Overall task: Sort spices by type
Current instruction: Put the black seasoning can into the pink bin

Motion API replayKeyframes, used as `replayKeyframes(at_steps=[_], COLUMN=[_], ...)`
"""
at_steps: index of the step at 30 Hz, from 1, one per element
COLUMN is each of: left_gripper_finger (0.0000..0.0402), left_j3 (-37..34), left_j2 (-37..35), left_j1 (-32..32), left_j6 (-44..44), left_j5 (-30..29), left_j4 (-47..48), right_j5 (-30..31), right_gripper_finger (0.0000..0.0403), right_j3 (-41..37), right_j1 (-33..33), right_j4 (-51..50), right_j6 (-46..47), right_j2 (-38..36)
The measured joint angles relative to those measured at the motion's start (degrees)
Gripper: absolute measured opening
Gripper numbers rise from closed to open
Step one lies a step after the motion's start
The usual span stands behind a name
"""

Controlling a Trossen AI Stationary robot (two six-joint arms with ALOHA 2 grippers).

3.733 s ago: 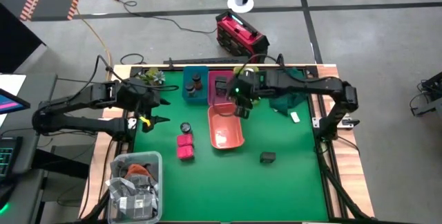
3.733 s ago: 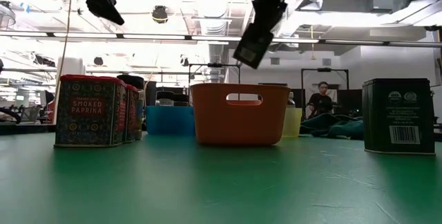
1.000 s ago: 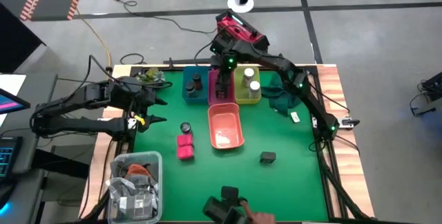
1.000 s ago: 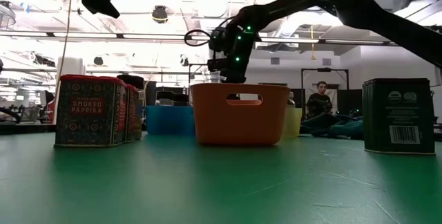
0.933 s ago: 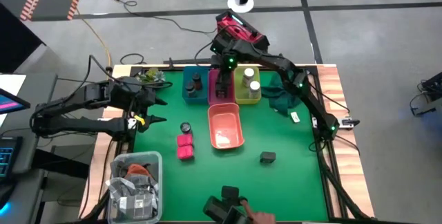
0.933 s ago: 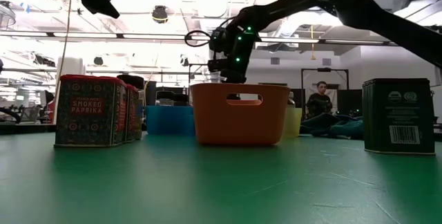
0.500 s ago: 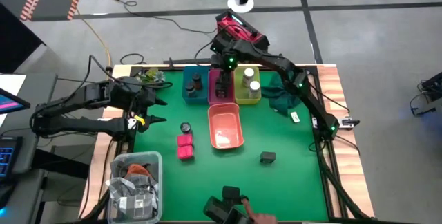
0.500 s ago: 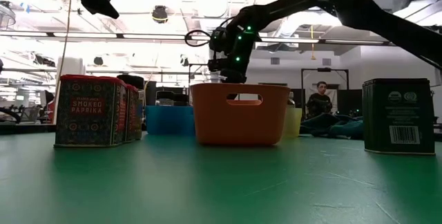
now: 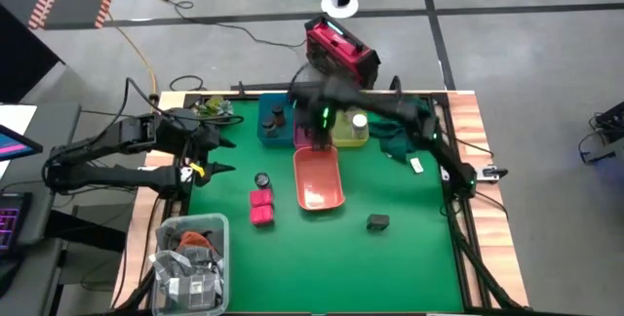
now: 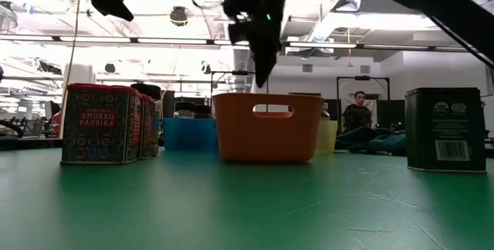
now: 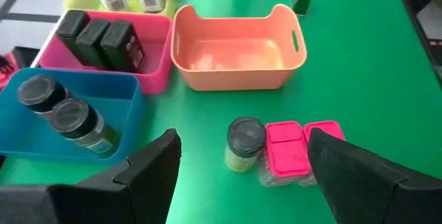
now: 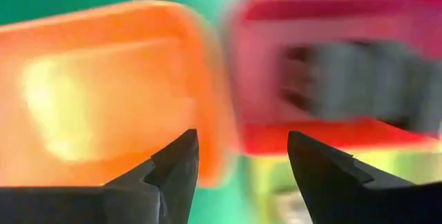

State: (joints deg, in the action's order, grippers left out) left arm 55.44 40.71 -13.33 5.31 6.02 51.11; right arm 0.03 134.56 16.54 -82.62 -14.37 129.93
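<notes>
Spices half sorted, both tools open and empty

Nearest on the green bench (image 9: 390, 267) stands one dark boxy pack (image 9: 377, 222); further in, two magenta blocks (image 11: 302, 148) sit just beside a round jar (image 11: 244, 143), then the empty salmon bin (image 11: 238, 51). Behind it, three dark packs (image 11: 100, 39) stand in the pink bin (image 11: 148, 79), two jars (image 11: 65, 113) in the blue bin (image 11: 131, 113). The right tool (image 12: 238, 156) hangs open above the salmon and pink bins; the left tool (image 11: 242, 162) hangs open at the left side
</notes>
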Motion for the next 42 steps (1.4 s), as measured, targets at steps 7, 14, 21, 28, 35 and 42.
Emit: replayKeyframes(at_steps=[7, 14, 21, 28, 35, 42], left_gripper_finger=[0.0302, 0.0302, 0.0302, 0.0302, 0.0302, 0.0302], left_j3=[0.00, -0.11, -0.22, -0.22, -0.22, -0.22], left_j2=[0.00, 0.26, 0.63, 0.54, 0.52, 0.55], left_j1=[-0.01, 0.01, 0.03, 0.01, 0.01, 0.01], left_j6=[0.86, 2.40, 2.13, 2.26, 1.69, 1.64], left_j5=[-1.44, 0.73, 1.38, 0.75, 0.62, 0.60], left_j4=[0.00, 0.95, 2.73, 3.72, 4.39, 5.21], right_j5=[6.54, 12.11, 16.98, 17.47, 13.20, 11.74], right_gripper_finger=[0.0249, 0.0249, 0.0249, 0.0249, 0.0249, 0.0251], right_j3=[0.04, 0.02, -8.93, -32.87, -49.53, -54.46], right_j1=[-13.48, -20.16, -26.12, -32.43, -38.54, -42.60], right_j4=[-1.98, -7.42, -5.59, 8.53, 15.20, 16.55], right_j6=[6.79, 16.38, 24.70, 36.12, 48.61, 53.88], right_j2=[-0.98, -2.40, -10.32, -25.29, -32.76, -32.28])
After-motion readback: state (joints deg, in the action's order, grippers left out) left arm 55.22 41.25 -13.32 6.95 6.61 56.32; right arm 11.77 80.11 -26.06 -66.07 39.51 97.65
